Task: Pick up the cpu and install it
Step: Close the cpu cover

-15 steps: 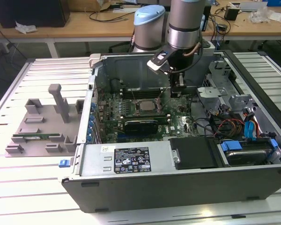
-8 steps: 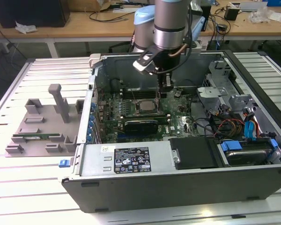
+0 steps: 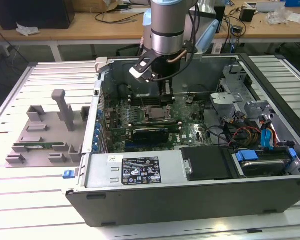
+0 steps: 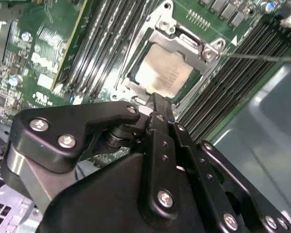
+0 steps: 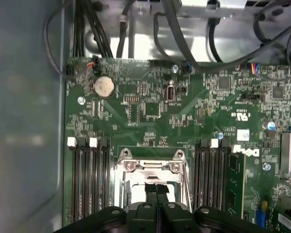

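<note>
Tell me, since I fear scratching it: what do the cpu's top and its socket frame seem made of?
The cpu looks like metal on top, pale silver-grey with a satin sheen. The socket frame around it seems metal too, brighter, with glints at its screws.

The arm (image 3: 166, 20) reaches straight down with its wrist (image 3: 165, 44) vertical, and the black gripper (image 3: 166, 91) points downward, jaws drawn together with barely a slit between the fingertips (image 5: 150, 195) in the first wrist view.
</note>
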Robot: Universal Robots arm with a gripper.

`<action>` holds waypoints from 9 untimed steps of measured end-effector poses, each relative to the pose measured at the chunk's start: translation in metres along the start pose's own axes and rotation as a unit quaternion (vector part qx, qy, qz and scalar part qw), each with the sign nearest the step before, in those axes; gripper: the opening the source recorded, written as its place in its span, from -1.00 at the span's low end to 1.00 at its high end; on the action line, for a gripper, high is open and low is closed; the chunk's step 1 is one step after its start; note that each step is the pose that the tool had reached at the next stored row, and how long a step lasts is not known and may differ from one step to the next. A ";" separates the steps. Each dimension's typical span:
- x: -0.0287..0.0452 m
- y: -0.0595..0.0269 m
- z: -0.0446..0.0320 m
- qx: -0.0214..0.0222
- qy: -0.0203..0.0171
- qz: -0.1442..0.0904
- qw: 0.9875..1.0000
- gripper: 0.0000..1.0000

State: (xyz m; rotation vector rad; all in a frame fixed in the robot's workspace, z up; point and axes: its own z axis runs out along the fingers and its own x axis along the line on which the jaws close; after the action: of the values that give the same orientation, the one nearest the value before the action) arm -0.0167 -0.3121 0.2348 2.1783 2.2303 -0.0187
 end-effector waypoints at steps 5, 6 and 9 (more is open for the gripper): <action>-0.0018 -0.0092 0.0038 0.000 0.000 0.000 1.000 -0.79; -0.0018 -0.0093 0.0038 0.000 0.000 -0.002 1.000 -0.79; -0.0018 -0.0093 0.0038 -0.001 0.000 -0.057 0.998 -0.79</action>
State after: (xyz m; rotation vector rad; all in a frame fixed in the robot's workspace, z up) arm -0.0259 -0.3143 0.2310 2.0474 2.3501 -0.0167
